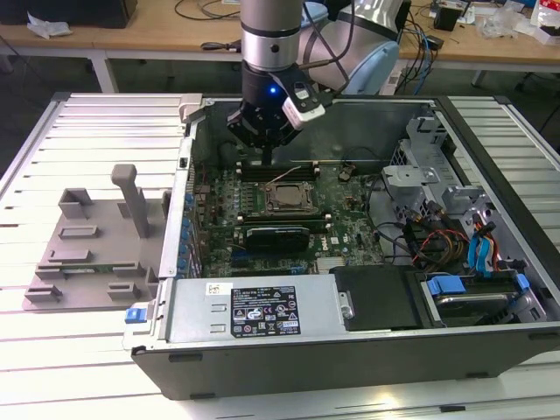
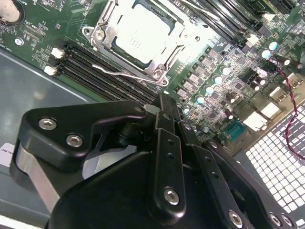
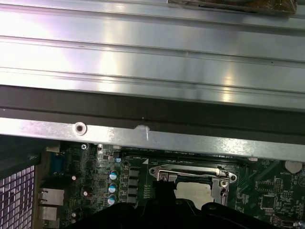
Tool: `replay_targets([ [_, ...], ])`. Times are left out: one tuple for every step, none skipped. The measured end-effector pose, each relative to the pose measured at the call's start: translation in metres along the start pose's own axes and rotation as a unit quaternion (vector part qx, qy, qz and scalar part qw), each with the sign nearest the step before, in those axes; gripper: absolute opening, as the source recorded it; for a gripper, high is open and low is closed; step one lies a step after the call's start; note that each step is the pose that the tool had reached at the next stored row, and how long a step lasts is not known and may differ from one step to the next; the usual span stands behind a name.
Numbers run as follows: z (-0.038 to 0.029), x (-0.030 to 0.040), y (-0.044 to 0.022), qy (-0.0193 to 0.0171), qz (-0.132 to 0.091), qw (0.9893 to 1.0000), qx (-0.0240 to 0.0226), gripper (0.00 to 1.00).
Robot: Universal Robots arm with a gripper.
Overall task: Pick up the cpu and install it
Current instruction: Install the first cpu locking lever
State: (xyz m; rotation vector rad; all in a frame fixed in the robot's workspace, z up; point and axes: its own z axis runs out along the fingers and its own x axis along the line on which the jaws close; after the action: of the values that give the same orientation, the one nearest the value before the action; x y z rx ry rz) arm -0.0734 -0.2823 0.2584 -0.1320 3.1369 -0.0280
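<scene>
The gripper (image 1: 265, 156) is hanging inside the open computer case (image 1: 367, 350), above the motherboard's far edge, its jaws closed together and holding nothing. The cpu (image 2: 138, 32) is sitting in the socket frame (image 2: 157, 71); the placing looks done, the latching I cannot judge.

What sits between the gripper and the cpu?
In the second wrist view, black memory slots and a thin metal latch lever lie between the gripper and the cpu in its socket frame.
</scene>
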Motion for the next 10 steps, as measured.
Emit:
replay_targets([
  [0.0000,-0.0001,0.0000,0.0000,0.000,1.0000,0.0000,0.11],
  [0.0001,-0.0001,0.0000,0.0000,0.000,1.0000,0.0000,0.11],
  [0.0006,-0.0001,0.0001,0.0000,0.000,1.0000,-0.0001,0.11],
  [0.0009,-0.0001,0.0000,0.0000,0.000,1.0000,0.0000,0.11],
  [0.0011,-0.0001,0.0000,0.0000,0.000,1.0000,0.0000,0.11],
  [0.0014,-0.0001,0.0000,0.0000,0.000,1.0000,0.0000,0.11],
  [0.0019,-0.0001,0.0001,-0.0001,0.000,1.0000,-0.0001,0.11],
  [0.0022,-0.0001,0.0000,0.0000,0.000,1.0000,0.0000,0.11],
  [0.0027,-0.0001,0.0001,0.0000,0.000,1.0000,-0.0001,0.11],
  [0.0033,-0.0001,0.0001,0.0000,0.000,1.0000,0.0000,0.11],
])
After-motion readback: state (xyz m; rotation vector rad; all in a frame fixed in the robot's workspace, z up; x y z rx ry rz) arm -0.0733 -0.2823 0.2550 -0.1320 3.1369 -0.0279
